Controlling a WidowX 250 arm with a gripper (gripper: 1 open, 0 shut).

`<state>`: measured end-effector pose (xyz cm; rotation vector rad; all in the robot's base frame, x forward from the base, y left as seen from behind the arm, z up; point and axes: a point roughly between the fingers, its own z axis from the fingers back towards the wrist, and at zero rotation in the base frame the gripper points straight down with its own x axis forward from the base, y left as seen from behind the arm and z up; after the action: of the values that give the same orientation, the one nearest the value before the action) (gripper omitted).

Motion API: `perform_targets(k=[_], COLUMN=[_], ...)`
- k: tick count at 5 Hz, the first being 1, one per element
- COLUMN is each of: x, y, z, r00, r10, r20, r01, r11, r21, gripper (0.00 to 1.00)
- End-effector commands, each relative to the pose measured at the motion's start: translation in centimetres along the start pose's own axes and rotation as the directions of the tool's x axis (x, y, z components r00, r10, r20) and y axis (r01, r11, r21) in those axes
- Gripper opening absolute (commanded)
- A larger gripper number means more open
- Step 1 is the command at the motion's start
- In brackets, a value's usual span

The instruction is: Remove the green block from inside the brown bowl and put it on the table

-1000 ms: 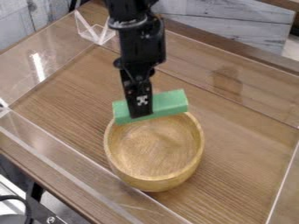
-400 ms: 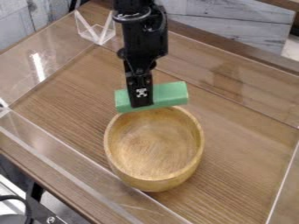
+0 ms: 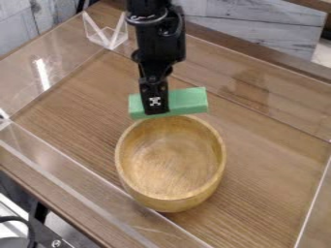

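The green block [image 3: 185,101] hangs in the air just above the far rim of the brown bowl [image 3: 171,163], held level and lengthwise across. My gripper [image 3: 157,103] comes down from above on a black arm and is shut on the block near its left half, one black finger with white marks covering the block's front face. The bowl sits on the wood-grain table [image 3: 272,145] with its pale inside bare.
Low clear acrylic walls [image 3: 52,58] run along the table's edges, close by on the left and front. A grey-and-white marble-patterned panel stands behind at the upper right.
The gripper has lifted the green block higher and slightly away from the bowl's rim, toward the back. The bowl has stayed in place.
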<state>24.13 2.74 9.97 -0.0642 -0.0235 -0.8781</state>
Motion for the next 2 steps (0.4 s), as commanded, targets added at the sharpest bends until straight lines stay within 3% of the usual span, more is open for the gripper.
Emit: perform_targets(k=[1, 2], x=[0.12, -0.08], y=[0.66, 0.95], z=[0.47, 0.16], r00=[1.000, 0.999], r10=[-0.028, -0.048], r20=[0.013, 0.009], r01=[0.027, 0.047], r11=[0.998, 0.997], r21=[0.052, 0.069], gripper=[0.00, 0.00])
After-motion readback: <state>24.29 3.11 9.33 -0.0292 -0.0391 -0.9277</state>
